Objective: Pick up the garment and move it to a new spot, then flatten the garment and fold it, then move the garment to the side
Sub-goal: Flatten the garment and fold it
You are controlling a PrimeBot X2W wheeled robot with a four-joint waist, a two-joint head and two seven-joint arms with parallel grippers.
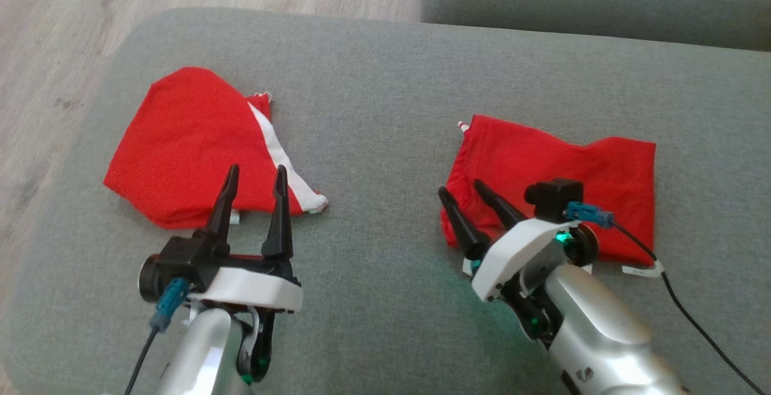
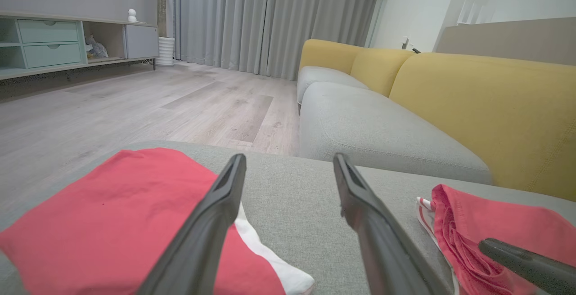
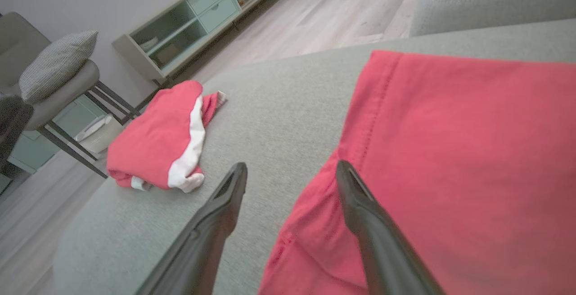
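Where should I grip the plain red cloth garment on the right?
On the plain red cloth garment, pinch the rumpled left hem, coming from the left over the grey cushion; elsewhere it lies flat. The open right gripper straddles that hem.

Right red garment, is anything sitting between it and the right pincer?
Nothing visible. The open right pincer straddles the garment's left edge on the cushion. The other garment lies well to the left, out of the way.
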